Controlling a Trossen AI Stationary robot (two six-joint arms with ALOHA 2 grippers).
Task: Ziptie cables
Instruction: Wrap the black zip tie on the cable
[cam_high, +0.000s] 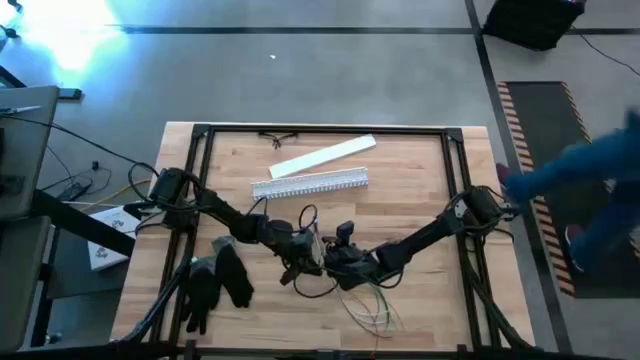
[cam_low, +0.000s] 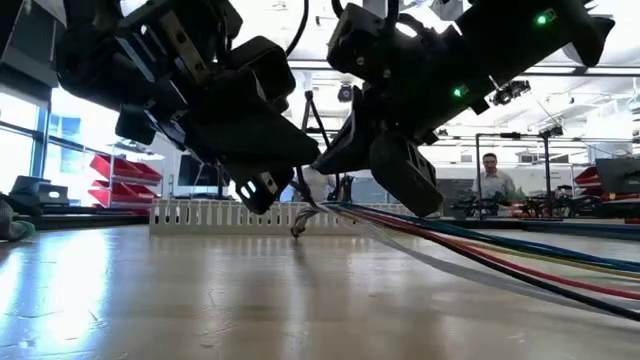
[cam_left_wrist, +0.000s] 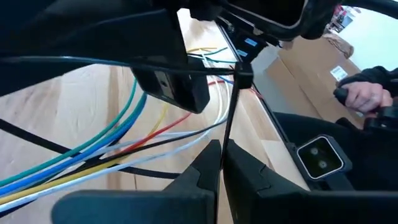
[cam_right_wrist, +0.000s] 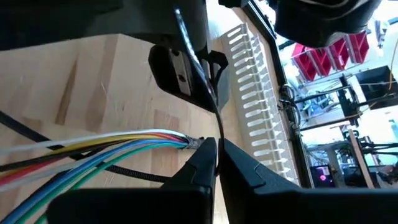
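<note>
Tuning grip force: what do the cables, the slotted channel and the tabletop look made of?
Cables: thin wires in smooth coloured plastic insulation, likely; they bend loosely. Slotted channel: white, comb-like teeth, probably moulded plastic. Tabletop: pale wood, butcher-block strips with visible grain, slight sheen.

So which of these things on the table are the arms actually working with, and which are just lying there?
In use: the cables; a thin black tie, pinched by both the left gripper and the right gripper.

Lying about: white slotted channel, flat white strip, black gloves.

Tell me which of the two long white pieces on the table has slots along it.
The slotted channel, the one lying nearer the two grippers. The other white strip, farther back and angled, is smooth and plain.
</note>
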